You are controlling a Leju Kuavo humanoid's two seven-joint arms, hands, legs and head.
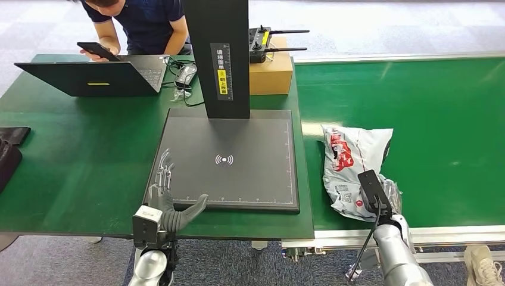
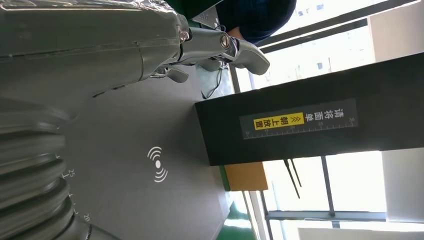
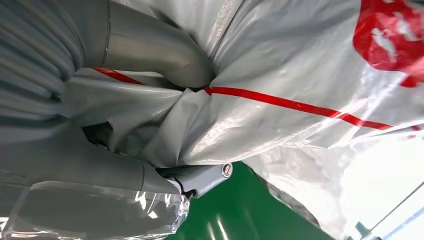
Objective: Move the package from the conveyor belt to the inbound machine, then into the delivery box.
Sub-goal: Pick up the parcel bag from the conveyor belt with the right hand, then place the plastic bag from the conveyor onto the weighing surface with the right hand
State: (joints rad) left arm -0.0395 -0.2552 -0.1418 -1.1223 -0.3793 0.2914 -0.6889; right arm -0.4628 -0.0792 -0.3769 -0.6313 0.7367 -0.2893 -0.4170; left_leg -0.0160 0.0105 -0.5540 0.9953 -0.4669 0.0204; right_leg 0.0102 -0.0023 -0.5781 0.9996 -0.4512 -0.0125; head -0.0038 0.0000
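Right hand (image 3: 150, 125) has its fingers pinched into the near end of the crumpled white plastic mailer with red print (image 1: 351, 161) on the green conveyor belt (image 1: 429, 101) — long axis running away from the robot. Dark square scanner platform (image 1: 238, 137) lies to its left; left hand (image 1: 170, 199) rests there, fingers spread, holding nothing.

The left hand (image 2: 150, 50) takes up much of the left wrist view: a grey ribbed cover, a broad grey palm and a thick thumb stretched out, holding nothing. Its fingers (image 2: 175, 74) stretch out past the palm. Beneath it lies the dark grey scanning plate (image 2: 150, 200) of the inbound machine, marked with a white wireless symbol (image 2: 158, 164) and a ruler scale along one edge. The machine's black column (image 2: 300, 135) rises from the plate and carries a label (image 2: 299, 120) with a yellow patch. A brown cardboard box (image 2: 245, 176) sits behind the column. A person in dark blue (image 2: 255, 15) stands beyond, against bright windows.
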